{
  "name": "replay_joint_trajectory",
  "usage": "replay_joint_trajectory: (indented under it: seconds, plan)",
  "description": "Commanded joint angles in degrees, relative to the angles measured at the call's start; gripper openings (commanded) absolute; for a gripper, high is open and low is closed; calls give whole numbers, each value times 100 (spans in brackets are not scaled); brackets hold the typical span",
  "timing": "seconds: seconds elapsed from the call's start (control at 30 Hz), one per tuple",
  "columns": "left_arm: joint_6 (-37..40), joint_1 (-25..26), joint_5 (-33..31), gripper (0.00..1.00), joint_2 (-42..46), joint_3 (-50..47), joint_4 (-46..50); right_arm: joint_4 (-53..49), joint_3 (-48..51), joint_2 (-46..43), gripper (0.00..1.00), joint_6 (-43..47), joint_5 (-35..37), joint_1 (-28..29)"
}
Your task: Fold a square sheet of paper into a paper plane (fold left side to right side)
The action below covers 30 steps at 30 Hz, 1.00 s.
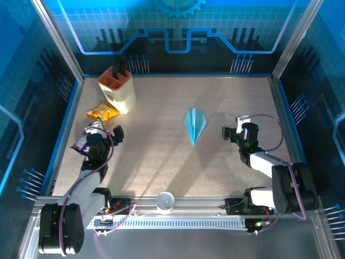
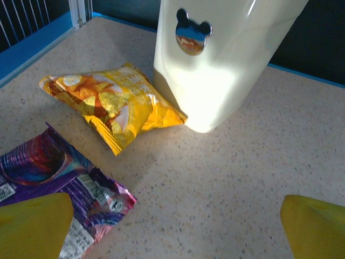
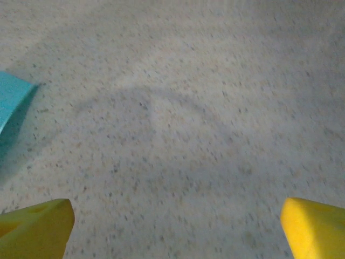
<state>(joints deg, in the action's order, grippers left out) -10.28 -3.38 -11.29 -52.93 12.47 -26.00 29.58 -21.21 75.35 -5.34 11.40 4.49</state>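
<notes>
The light-blue paper plane (image 1: pixel 194 124), a narrow kite-shaped dart with a sharp tip pointing toward the arms and a centre crease, lies flat on the speckled beige table (image 1: pixel 161 167), right of centre. It looks fully shaped, so the task seems to be at or near its end.

If a last left-over-right fold is wanted, it would go best with one finger slid under the left wing's outer edge. That wing should then be carried over the centre crease while the other arm pins the right wing. Pressing along the crease would finish it, so the thin paper neither slides nor springs back.

The right gripper (image 3: pixel 175 232) has its yellow fingertips (image 3: pixel 38 226) spread wide. They hold nothing and hover over bare table, with a blue corner of the plane at the left edge of the right wrist view. From above, this gripper sits just right of the plane without touching it.

The left gripper (image 2: pixel 175 226) is also spread wide and empty, well apart from the plane. One fingertip is above a purple foil snack packet (image 2: pixel 48 178). Beyond that lie a crinkled yellow snack packet (image 2: pixel 113 105) and a tall cream plastic knife block (image 2: pixel 215 59).
</notes>
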Motion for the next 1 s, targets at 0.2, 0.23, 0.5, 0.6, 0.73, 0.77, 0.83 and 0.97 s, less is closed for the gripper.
replay_joint_trajectory:
  seconds: [0.2, 0.23, 0.5, 0.6, 0.73, 0.77, 0.83, 0.97]
  plan:
    - [245, -141, 734, 100, -1268, -87, -1823, 2373, 13, 1181, 99, 587, -443, 9]
    - [240, -152, 862, 100, -1447, -74, -2055, 2200, -87, 1208, 99, 612, -524, -8]
    - [545, -180, 1499, 100, -2689, 388, -2878, 1942, -252, 1246, 100, 583, -661, -87]
    - [592, -191, 1638, 100, -3431, 376, -3655, 1937, -251, 1241, 99, 587, -655, -78]
    - [570, -207, 1606, 100, -3621, 434, -3636, 1946, -250, 1254, 99, 587, -644, -71]
    - [571, -200, 1623, 100, -3684, 472, -3693, 1946, -246, 1249, 99, 587, -648, -65]
    - [619, -151, 1544, 100, -3630, 592, -3375, 1946, -247, 1249, 99, 586, -646, -69]
    - [665, -115, 1479, 100, -3655, 651, -3313, 1928, -261, 1253, 99, 582, -659, -71]
